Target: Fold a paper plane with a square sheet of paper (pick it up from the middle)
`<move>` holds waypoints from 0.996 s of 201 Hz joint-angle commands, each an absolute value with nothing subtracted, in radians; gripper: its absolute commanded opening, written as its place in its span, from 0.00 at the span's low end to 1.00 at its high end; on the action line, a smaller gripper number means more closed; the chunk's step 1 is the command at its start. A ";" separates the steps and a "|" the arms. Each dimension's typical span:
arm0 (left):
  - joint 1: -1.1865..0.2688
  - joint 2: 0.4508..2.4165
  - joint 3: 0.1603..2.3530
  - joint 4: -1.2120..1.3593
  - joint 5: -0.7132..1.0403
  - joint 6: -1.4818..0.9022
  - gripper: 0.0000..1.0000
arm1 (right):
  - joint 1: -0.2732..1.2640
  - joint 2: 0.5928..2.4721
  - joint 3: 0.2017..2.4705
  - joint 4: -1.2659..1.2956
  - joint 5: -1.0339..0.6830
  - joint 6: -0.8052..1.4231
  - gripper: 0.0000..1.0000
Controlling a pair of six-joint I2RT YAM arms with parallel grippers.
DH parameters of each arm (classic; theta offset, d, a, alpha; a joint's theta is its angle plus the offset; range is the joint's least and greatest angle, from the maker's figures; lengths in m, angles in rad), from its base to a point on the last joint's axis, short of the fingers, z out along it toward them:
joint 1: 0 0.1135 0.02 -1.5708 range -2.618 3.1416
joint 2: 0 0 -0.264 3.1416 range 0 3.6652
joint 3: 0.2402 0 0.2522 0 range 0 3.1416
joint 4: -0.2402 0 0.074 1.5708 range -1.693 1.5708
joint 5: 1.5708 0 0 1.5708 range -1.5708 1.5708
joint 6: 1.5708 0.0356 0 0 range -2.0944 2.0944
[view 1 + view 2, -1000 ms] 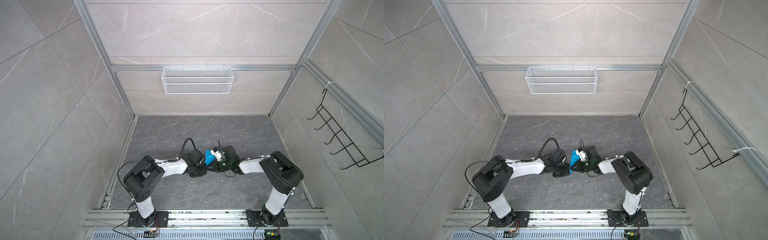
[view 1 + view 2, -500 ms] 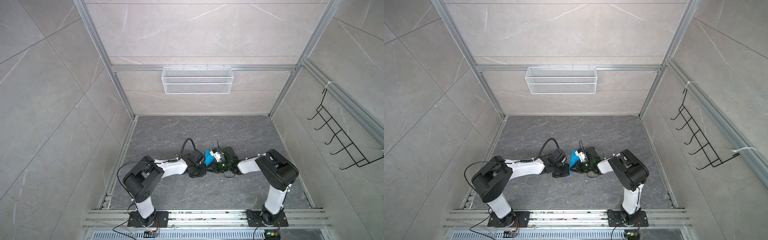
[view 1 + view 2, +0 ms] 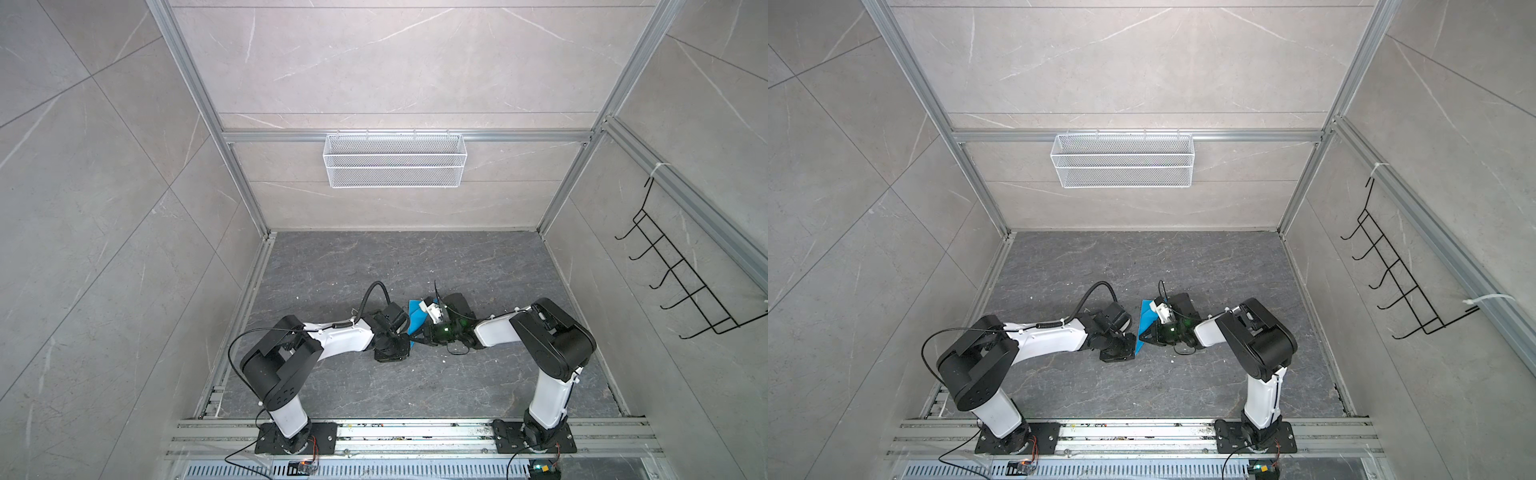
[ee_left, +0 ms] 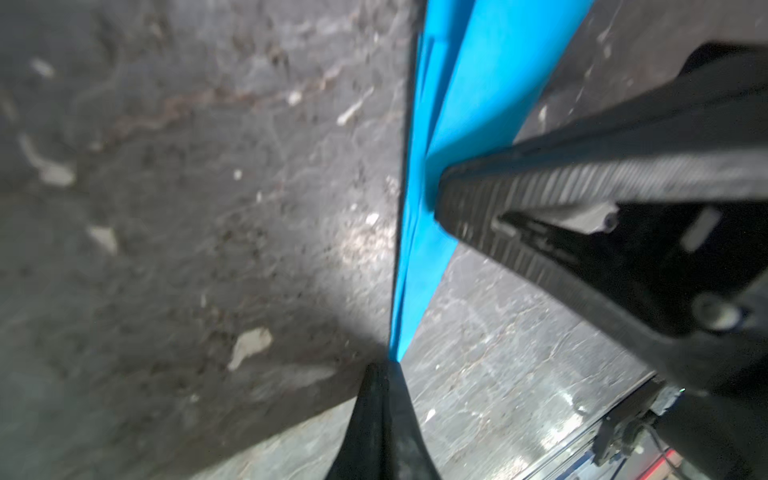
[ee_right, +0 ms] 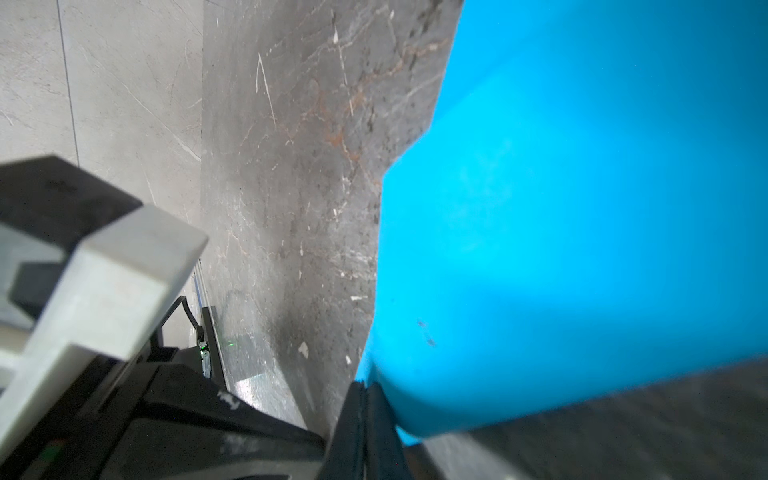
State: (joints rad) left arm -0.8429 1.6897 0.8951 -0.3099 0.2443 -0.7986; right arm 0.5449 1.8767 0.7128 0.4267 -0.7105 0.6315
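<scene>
Right, the blue paper [image 3: 416, 318] is at the middle of the dark marbled floor [image 3: 374, 266], standing on edge between the two wrists in both top views. We see it folded into stacked layers, wide toward the back wall and narrowing to a point toward the arm bases. We can't tell whether its lower edge touches the floor. The left gripper [image 4: 386, 372] is clenched on that narrow point: in the left wrist view the blue paper [image 4: 478, 83] runs straight into its closed fingertips. The right gripper [image 5: 365, 392] is clenched too, pinching the blue paper [image 5: 582, 208] at an edge of the wider part. From the left wrist view its ribbed fingers [image 4: 540, 183] meet on the blue face partway along. In a top view the left gripper [image 3: 1135, 350] and the right gripper [image 3: 1143, 337] sit just beside each other, tips nearly touching. Pale scraps [image 4: 249, 345] dot the floor. A white wire basket [image 3: 395, 166] hangs on the back wall, well apart.
</scene>
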 commanded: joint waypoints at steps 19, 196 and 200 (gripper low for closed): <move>-0.848 1.596 0.957 -0.402 0.176 -0.729 0.00 | 0.547 1.922 0.706 0.343 -0.614 0.630 0.08; -0.851 1.797 1.017 -0.426 0.203 -0.690 0.00 | 0.548 1.914 0.686 0.378 -0.603 0.677 0.08; -0.850 1.794 1.010 -0.431 0.201 -0.692 0.00 | 0.548 1.915 0.686 0.378 -0.602 0.678 0.08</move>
State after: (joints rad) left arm -0.8467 1.7931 1.0313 -0.3443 0.2123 -0.7101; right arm 0.5461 1.8778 0.7109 0.4393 -0.7021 0.6659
